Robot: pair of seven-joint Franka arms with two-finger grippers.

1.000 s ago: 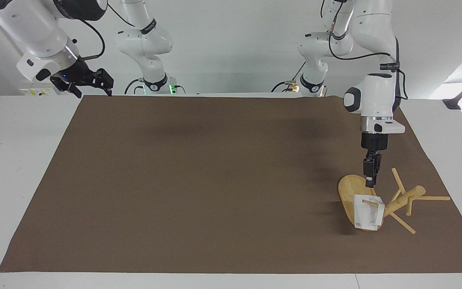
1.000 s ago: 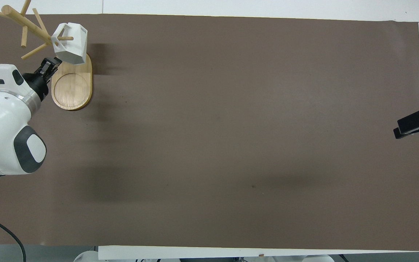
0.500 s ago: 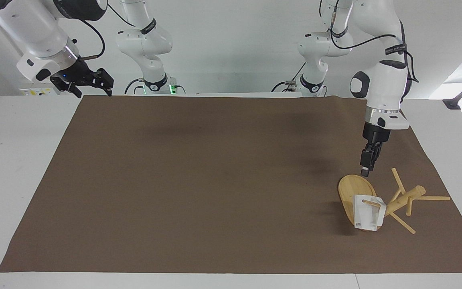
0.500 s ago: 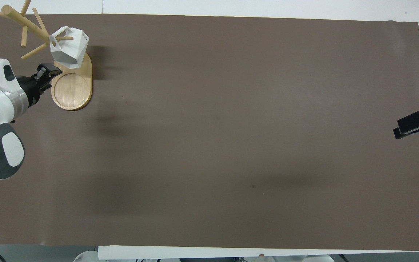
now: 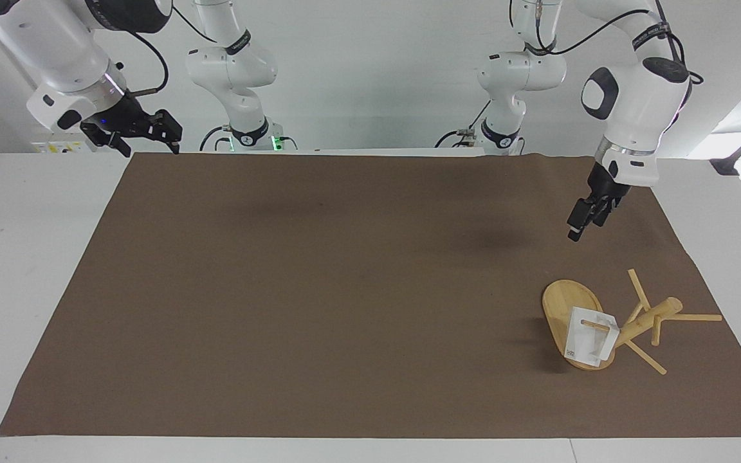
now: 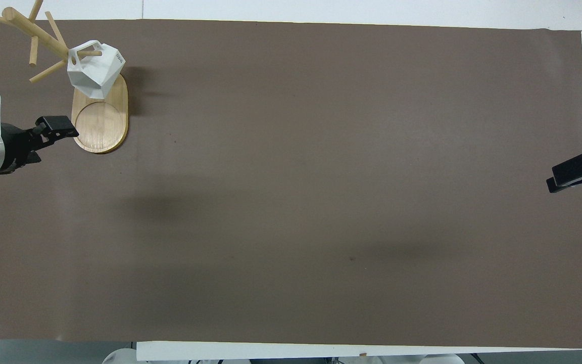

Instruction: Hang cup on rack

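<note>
facing view: the left tool (image 5: 581,223) hangs in the air over bare brown mat (image 5: 345,289) near the left arm's end of the desk (image 5: 29,257), holding nothing; i cannot tell how wide it stands. in the overhead view it sits just beside the rack's oval base, apart from it. the right tool (image 5: 145,128) waits over the desk edge at the right arm's end, empty, its fingers spread apart.

the cup (image 5: 592,345) hangs by its handle on a low peg of the rack (image 5: 640,321), over the end of the base farther from the robots. the hanging looks done to me.

what could go wrong: the cup looks tilted on its peg, so a bump to the rack could slide it off. any sideways swing of the left arm at low height toward the pegs would be the likely cause. the thin pegs stick out in several directions and could catch a finger.

room to move: the rack sits close to the mat's corner at the left arm's end, with little margin there. the wide middle of the mat is open, and straight up is clear for the left tool.
</note>
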